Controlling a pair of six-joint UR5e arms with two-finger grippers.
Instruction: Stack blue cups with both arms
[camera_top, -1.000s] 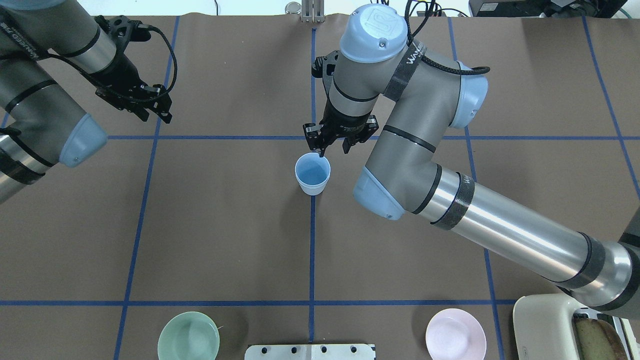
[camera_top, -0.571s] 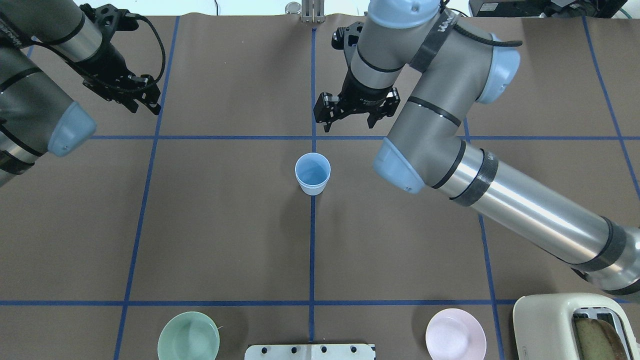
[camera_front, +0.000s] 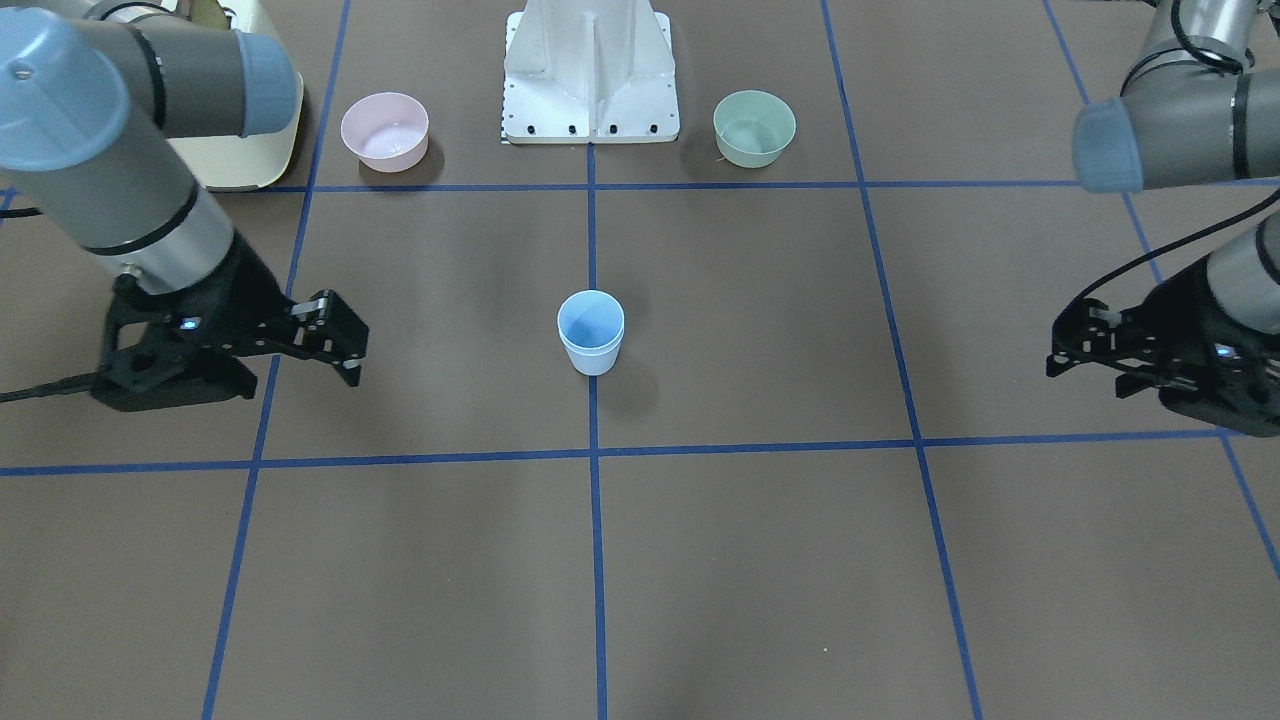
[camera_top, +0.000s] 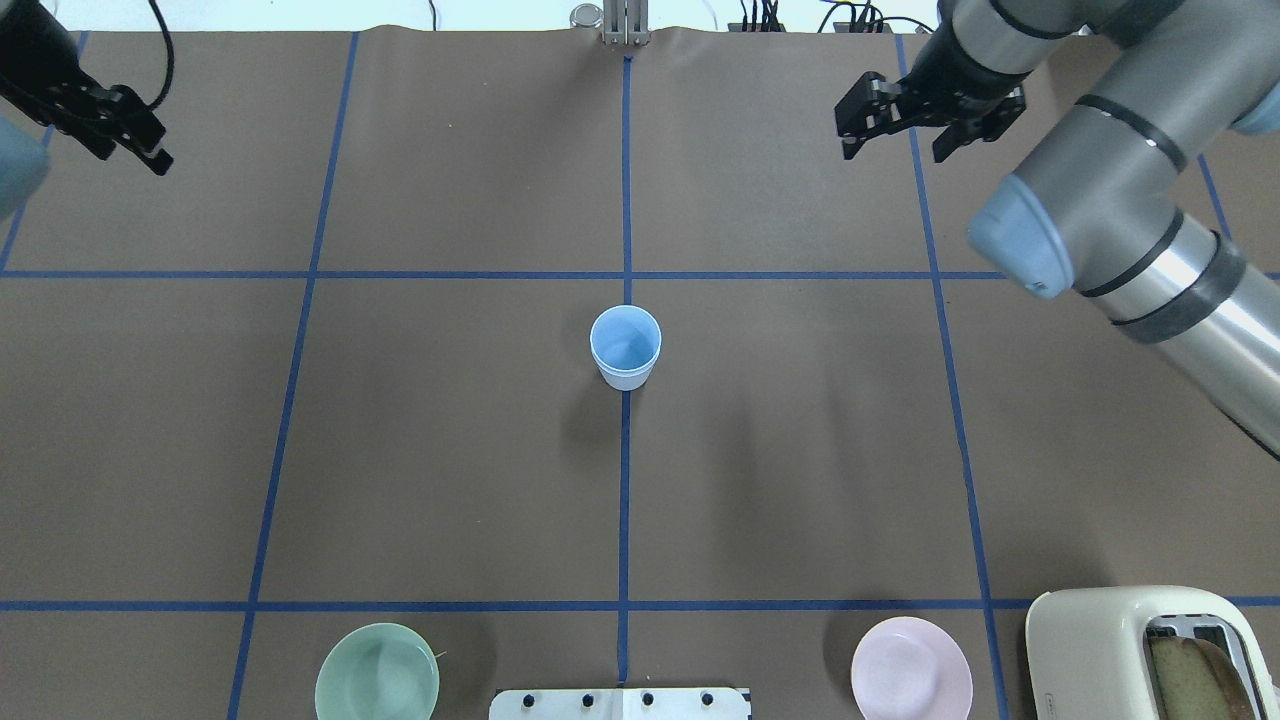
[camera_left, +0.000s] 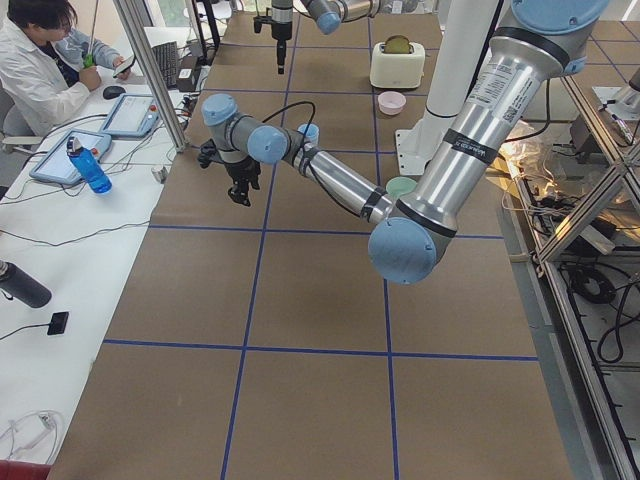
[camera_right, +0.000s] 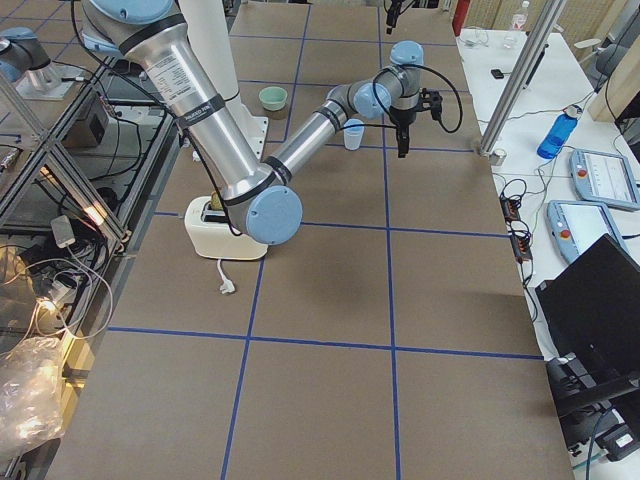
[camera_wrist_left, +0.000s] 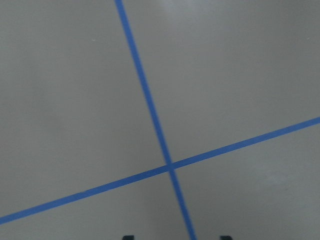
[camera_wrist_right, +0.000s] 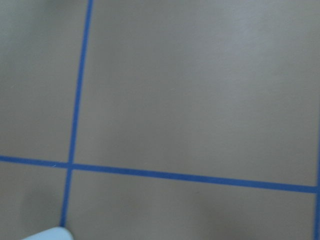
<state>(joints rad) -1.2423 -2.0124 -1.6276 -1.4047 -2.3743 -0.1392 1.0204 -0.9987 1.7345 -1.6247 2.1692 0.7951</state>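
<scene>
The blue cups (camera_top: 625, 347) stand upright as one nested stack on the centre line of the brown mat. The front view (camera_front: 591, 332) shows a second rim line just below the top rim. My right gripper (camera_top: 895, 148) is open and empty, raised far behind and to the right of the stack; it is at the left of the front view (camera_front: 335, 340). My left gripper (camera_top: 135, 150) is open and empty at the far left; it is at the right of the front view (camera_front: 1075, 365). Its two fingertips (camera_wrist_left: 127, 236) show apart in the left wrist view.
A mint-green bowl (camera_top: 377, 672) and a pink bowl (camera_top: 911, 668) sit near the robot's edge, either side of the white base mount (camera_top: 620, 703). A cream toaster (camera_top: 1140, 650) stands at the near right. An operator (camera_left: 45, 60) sits beyond the far edge.
My right gripper has drawn up and away from the cup stack, to the far right. My left gripper has pulled back to the far left. The stack has not moved.
</scene>
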